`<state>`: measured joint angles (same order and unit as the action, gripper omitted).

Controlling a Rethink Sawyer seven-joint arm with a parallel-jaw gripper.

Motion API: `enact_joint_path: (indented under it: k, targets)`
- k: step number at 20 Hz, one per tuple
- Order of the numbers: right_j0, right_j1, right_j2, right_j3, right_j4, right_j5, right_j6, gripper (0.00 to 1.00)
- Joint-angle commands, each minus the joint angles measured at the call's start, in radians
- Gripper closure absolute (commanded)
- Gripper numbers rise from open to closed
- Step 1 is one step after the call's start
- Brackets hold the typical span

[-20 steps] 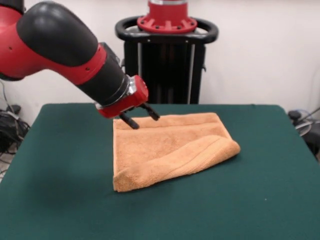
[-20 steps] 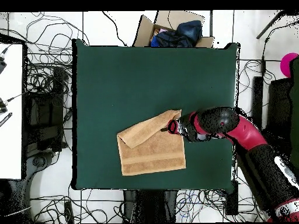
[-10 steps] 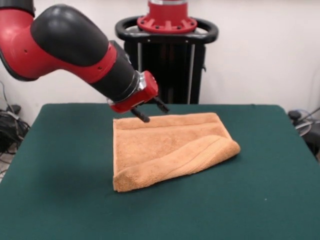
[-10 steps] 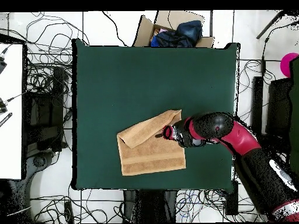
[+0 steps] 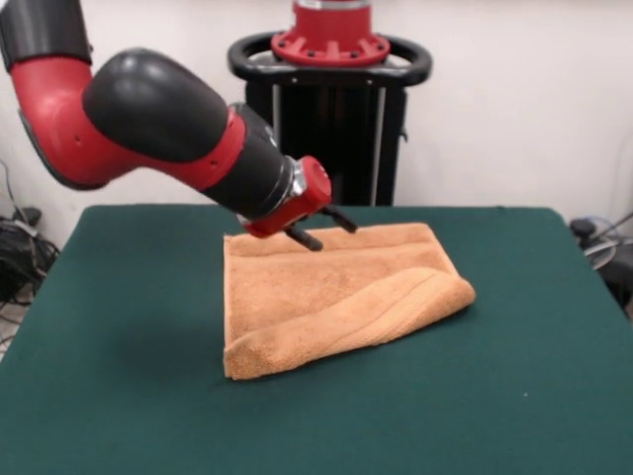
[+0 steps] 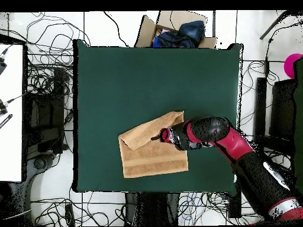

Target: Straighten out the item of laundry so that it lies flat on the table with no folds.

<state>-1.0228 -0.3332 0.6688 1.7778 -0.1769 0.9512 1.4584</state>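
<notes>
While no label shows, spread fingers (image 5: 324, 228) hover over the folded towel (image 5: 336, 297).

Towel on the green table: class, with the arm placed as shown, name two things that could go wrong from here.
1. The towel is folded over itself, so the open gripper above its middle may pinch both layers and drag the fold along.
2. Pulling could slide the whole towel across the table rather than unfolding it.

One orange-tan towel (image 5: 336, 297) in front of me, one green counter (image 5: 119, 396) beneath it, one hand (image 5: 324, 230) of mine with two dark fingers (image 5: 305, 238), one cardboard box (image 6: 174, 31) past the counter's edge
</notes>
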Motion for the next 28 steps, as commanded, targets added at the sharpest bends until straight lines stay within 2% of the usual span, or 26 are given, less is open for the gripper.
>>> enact_joint_path:
  k: [1, 8, 18, 28]
  targets:
    - [-0.041, 0.132, -0.013, 0.034, 0.055, -0.125, 0.048, 0.0]
    - [-0.075, 0.141, 0.016, 0.092, 0.059, -0.157, 0.063, 0.0]
    - [-0.137, 0.215, 0.088, 0.137, 0.094, -0.217, 0.047, 0.0]
    - [-0.144, 0.231, 0.093, 0.128, 0.018, -0.301, 0.012, 0.0]
